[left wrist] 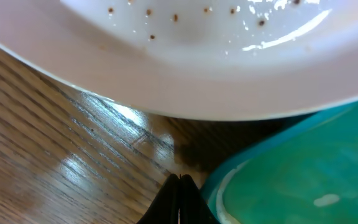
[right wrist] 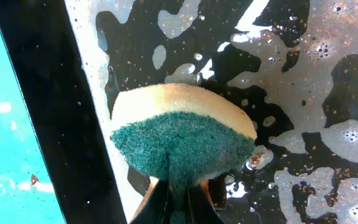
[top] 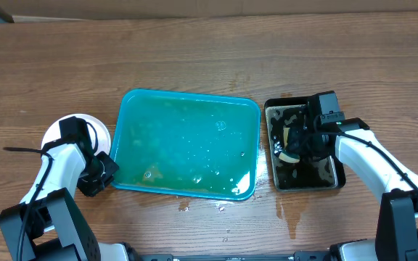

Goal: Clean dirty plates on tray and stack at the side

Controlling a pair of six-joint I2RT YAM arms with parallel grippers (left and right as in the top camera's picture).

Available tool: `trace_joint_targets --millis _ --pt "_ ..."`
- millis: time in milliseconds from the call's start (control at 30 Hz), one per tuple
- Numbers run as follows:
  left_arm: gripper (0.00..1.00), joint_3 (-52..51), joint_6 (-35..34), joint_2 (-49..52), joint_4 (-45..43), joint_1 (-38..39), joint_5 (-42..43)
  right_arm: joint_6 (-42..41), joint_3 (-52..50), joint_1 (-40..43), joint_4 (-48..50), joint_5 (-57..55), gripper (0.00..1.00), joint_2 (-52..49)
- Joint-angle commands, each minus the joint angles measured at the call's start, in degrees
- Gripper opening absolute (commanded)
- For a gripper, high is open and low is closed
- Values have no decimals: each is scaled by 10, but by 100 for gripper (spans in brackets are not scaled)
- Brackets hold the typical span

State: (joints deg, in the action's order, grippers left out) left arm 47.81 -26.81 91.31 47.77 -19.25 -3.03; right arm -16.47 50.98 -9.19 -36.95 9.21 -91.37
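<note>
Plates sit at frame left, just beside the tray, but the left arm covers most of the stack so I can't count them; the left wrist view shows only a cut-off white rim with brown specks. Left gripper is pinched closed on nothing, tips low over the table near the tray's lower-left corner, arm folded back toward the lower-left corner. Right gripper is clamped on the sponge, green side to camera, over the foamy black tray at frame right; the sponge partly hides the fingers, and the arm reaches in from lower right.
</note>
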Motion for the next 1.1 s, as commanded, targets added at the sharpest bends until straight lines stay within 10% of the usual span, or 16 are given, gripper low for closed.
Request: trace_joint_targets --millis 0,1067 --pt "4 -5 16 5 4 5 31 2 0 -1 2 5 4 -3" --pt "4 22 130 -139 79 111 219 2 0 -1 7 3 4 -3"
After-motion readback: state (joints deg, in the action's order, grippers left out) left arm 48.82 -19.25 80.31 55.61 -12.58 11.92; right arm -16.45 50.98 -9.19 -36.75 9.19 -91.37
